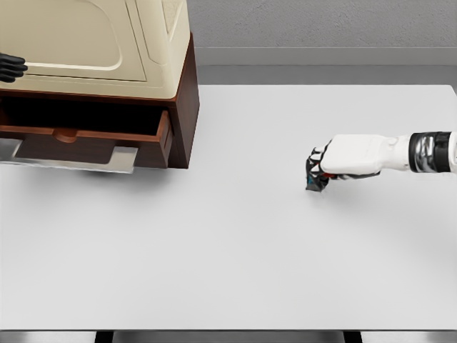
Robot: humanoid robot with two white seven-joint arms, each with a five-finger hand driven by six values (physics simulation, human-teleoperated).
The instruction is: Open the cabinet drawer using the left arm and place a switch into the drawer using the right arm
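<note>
A cream and brown cabinet (107,50) stands at the table's far left. Its brown drawer (93,136) is pulled out toward me, with a metal handle plate (71,158) along its front. My left hand (11,66) shows as black fingers at the picture's left edge, resting against the cabinet's cream front above the drawer and holding nothing. My right hand (316,175) lies on the table right of the middle. Its black fingers are curled around a small dark switch (314,185) that touches the tabletop, mostly hidden by the fingers.
The white table (228,257) spreads wide between the drawer and my right hand. A grey wall runs behind the table's far edge.
</note>
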